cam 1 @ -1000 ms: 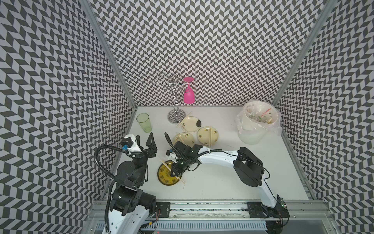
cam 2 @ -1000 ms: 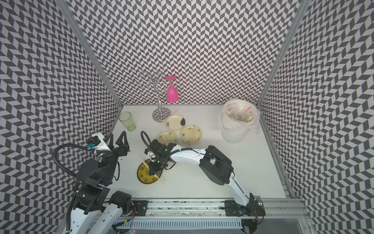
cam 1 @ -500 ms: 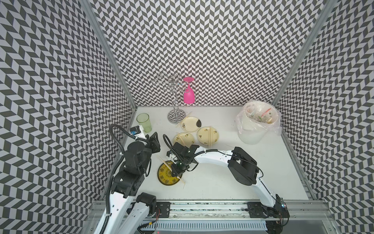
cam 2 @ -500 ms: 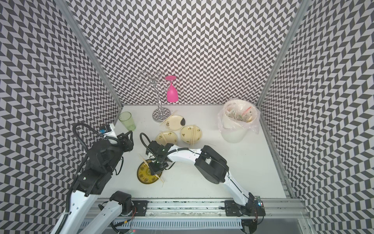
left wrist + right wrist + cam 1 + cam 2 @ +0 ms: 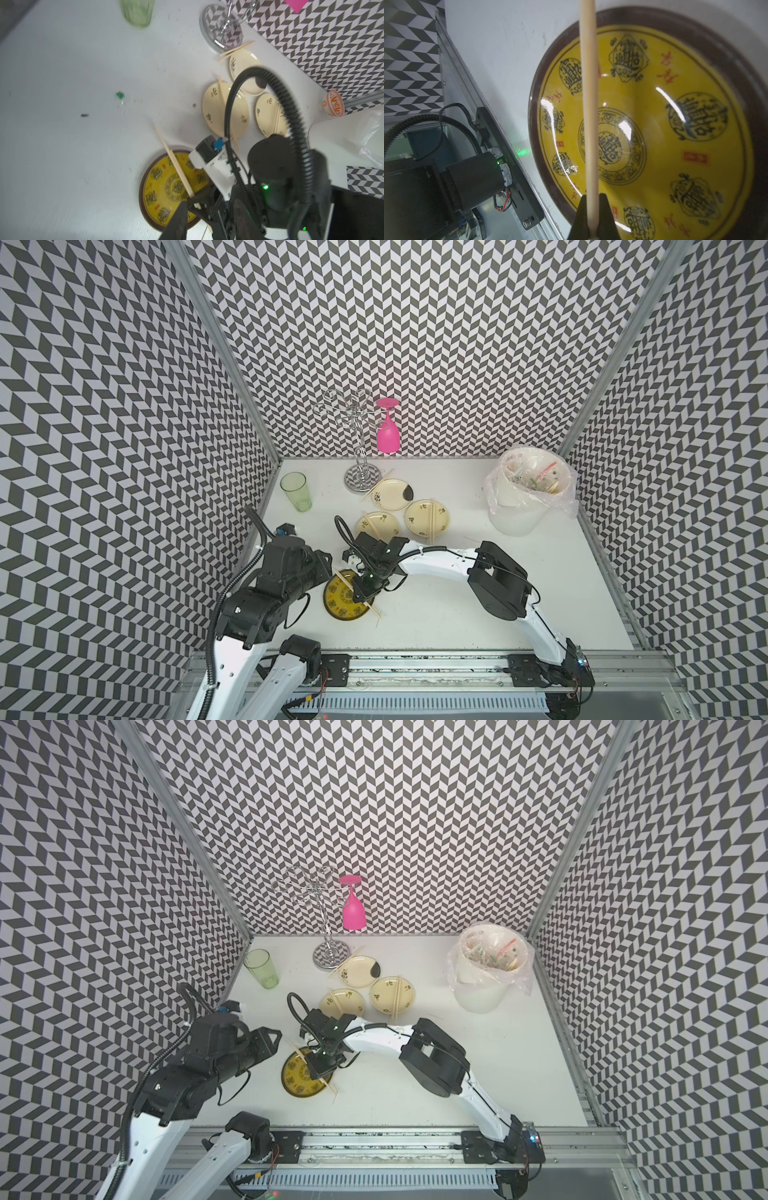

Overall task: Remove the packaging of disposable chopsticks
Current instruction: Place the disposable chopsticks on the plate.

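Observation:
My right gripper (image 5: 360, 599) (image 5: 316, 1073) (image 5: 592, 197) is shut on a pair of disposable chopsticks (image 5: 376, 613) (image 5: 332, 1086) (image 5: 176, 164) (image 5: 588, 104), bare pale wood, held across a yellow patterned plate (image 5: 332, 608) (image 5: 291, 1085) (image 5: 143, 187) (image 5: 535, 124). My left gripper (image 5: 323, 571) (image 5: 270, 1041) (image 5: 211, 202) hovers at the plate's left edge beside the sticks' far end, jaws apart with nothing seen between them. Other chopsticks (image 5: 376, 526) lie on cream plates behind. I cannot make out the packaging in any view.
Three cream plates (image 5: 441, 516) sit behind the yellow one. Further back stand a green cup (image 5: 296, 491), a wire glass rack (image 5: 361, 472) holding a pink glass (image 5: 388, 435), and at the back right a lined white bin (image 5: 519, 514) with scraps.
My left arm has swung in from the left toward the yellow plate, and its jaws have narrowed. The right gripper has stayed put with the chopsticks.

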